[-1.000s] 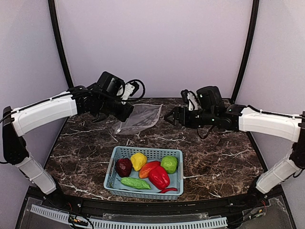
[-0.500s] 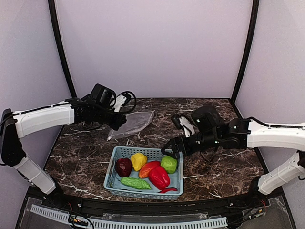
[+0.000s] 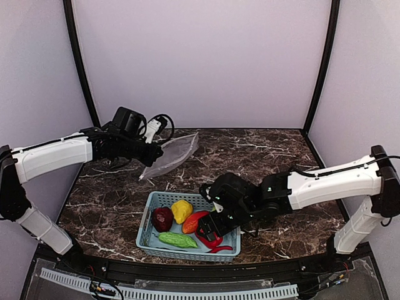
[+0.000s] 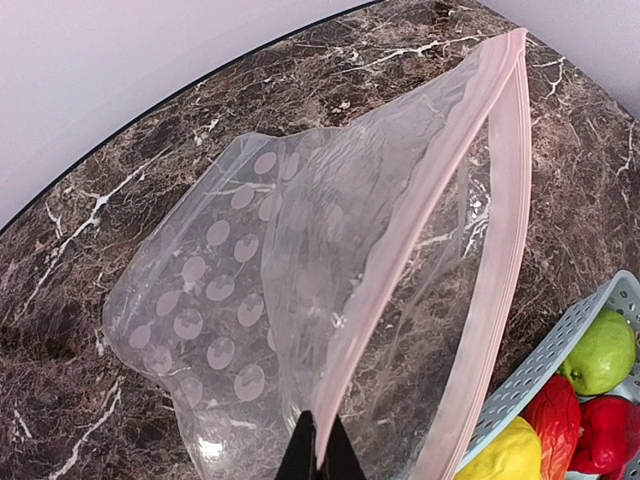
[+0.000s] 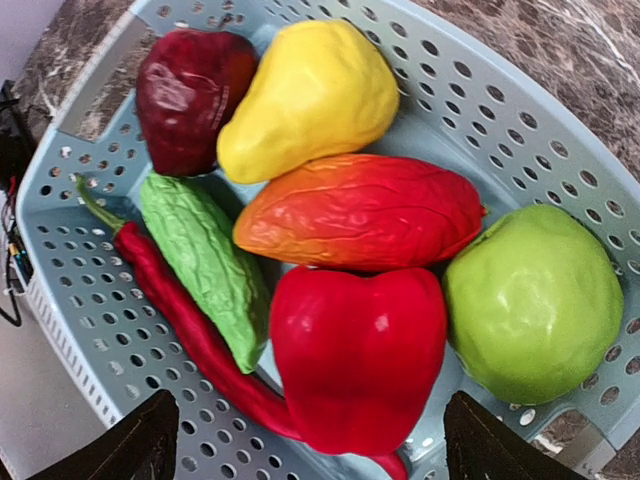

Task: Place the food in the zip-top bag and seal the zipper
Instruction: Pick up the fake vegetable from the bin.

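**Right gripper poised over the basket, bag held open behind**

Nearest us, the right gripper hovers low, fingers spread wide and empty, straddling the red pepper in the blue basket. It looks lined up for a first pick, since all the food sits here and none is bagged yet. Farther back, the left gripper is pinched tight on one lip of the zip-top bag, right at the pink zipper. That lifts the lip so the mouth gapes toward the basket, likely to give the food a way in.
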`<state>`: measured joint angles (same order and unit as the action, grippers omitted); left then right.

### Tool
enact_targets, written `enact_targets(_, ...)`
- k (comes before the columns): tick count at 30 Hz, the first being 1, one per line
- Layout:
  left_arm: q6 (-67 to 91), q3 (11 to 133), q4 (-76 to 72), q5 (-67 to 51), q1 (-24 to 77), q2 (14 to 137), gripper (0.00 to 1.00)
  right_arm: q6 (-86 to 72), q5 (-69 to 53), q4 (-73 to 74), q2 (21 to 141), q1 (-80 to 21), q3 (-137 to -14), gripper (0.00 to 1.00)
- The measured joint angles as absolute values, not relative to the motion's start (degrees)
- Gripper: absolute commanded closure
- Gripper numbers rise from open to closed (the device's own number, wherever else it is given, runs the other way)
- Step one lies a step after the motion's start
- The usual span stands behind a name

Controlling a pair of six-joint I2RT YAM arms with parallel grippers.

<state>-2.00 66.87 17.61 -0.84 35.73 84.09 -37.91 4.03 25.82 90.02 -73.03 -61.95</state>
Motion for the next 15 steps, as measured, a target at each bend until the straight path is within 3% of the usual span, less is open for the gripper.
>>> enact_targets(15,-1.96,66.87,17.61,-1.04,35.73,84.09,0.99,-41.50,8.86,28.97,96.82,-73.03,-64.42,0.20)
